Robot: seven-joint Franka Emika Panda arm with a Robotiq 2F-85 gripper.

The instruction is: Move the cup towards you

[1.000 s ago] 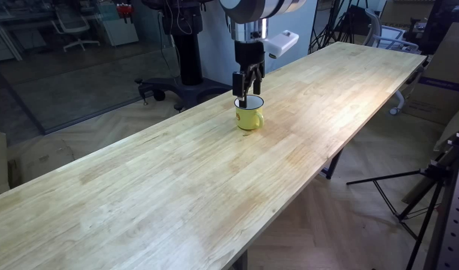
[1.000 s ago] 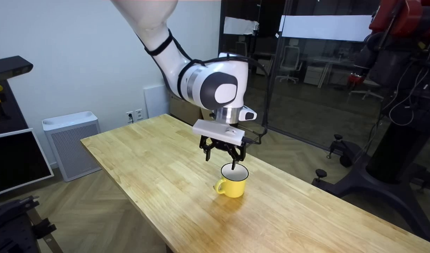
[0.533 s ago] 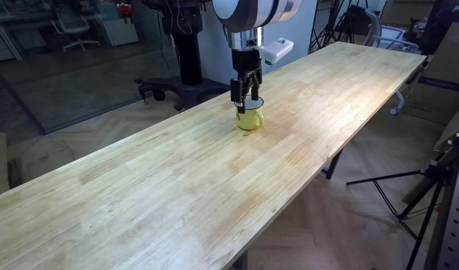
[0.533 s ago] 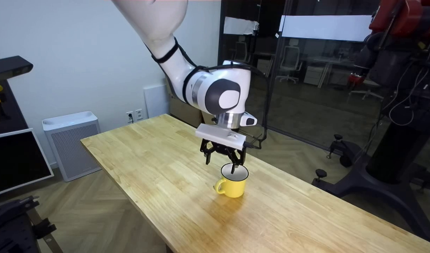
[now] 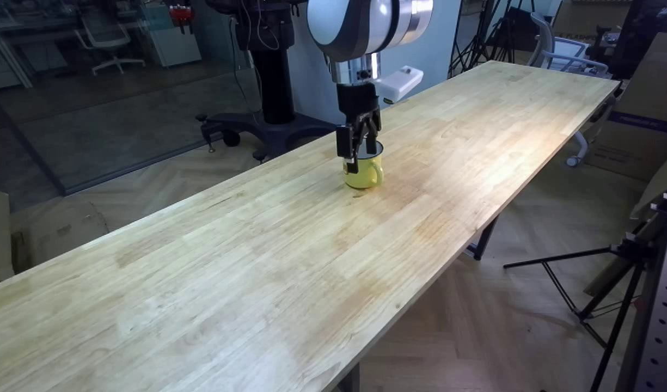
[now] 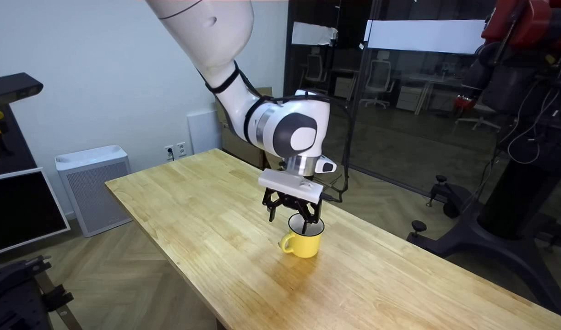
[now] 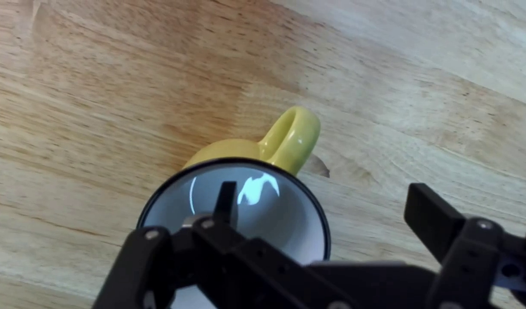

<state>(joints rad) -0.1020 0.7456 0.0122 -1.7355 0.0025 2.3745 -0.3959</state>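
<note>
The cup (image 5: 368,177) is a short yellow mug with a white inside and a dark rim, upright on the wooden table. It also shows in an exterior view (image 6: 303,247) and in the wrist view (image 7: 228,150), its handle pointing up and right there. My gripper (image 7: 325,193) is open. In the wrist view one finger lies over the cup's opening and the other is beyond its right rim, over bare wood. In an exterior view the gripper (image 6: 288,224) has a finger against the opening. I cannot tell how deep that fingertip is or whether it touches.
The long wooden table (image 5: 246,261) holds only the cup. A dark wheeled robot stand (image 5: 279,92) is beyond its far edge, and a black tripod (image 5: 611,272) is on the floor. A white boxed appliance (image 6: 95,183) stands beside the table.
My gripper has moved steadily down toward the cup, so its fingers are lower against it. The fingers stay open. The cup has not moved.
</note>
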